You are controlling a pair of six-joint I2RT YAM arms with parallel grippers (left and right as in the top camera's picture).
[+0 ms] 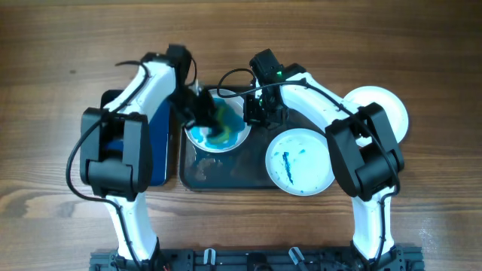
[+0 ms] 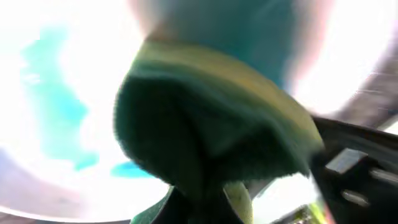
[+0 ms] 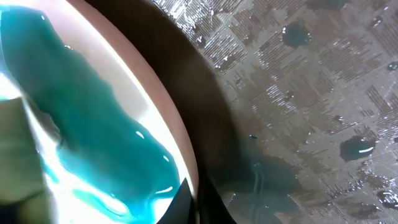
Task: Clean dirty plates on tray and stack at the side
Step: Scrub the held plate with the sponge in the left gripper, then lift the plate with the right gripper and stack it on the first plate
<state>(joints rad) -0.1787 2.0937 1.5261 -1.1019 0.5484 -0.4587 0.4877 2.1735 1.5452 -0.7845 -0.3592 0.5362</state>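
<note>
On the brown wooden surface (image 1: 60, 60) lies a large dark grey-brown rectangular tray (image 1: 226, 169). In the right wrist view its floor (image 3: 311, 81) is wet and beaded with drops.

A round white plate with a teal smear (image 1: 202, 137) sits in the tray's upper left part. The left hand (image 1: 205, 113) is over this plate, clamped on a yellow-and-green sponge (image 1: 223, 125) that presses on the plate's face. In the left wrist view the sponge (image 2: 205, 124) fills most of the picture, with its green side facing the camera and pinched in at the bottom. The plate (image 2: 56, 56) shows behind it, glaring white with teal patches.

The right hand (image 1: 254, 113) is at the same plate's right rim. The right wrist view shows that rim (image 3: 165, 118) close up, with teal liquid pooled inside it. The fingers are pinched shut on the rim.

A second round white plate with blue streaks (image 1: 300, 160) lies at the tray's right end, overlapping its right edge. A third round white plate (image 1: 385, 105) rests on the surface well to the right of the tray, partly hidden by the right arm.

A smaller black tray with a blue inside (image 1: 158, 139) sits just left of the large tray, under the left arm.
</note>
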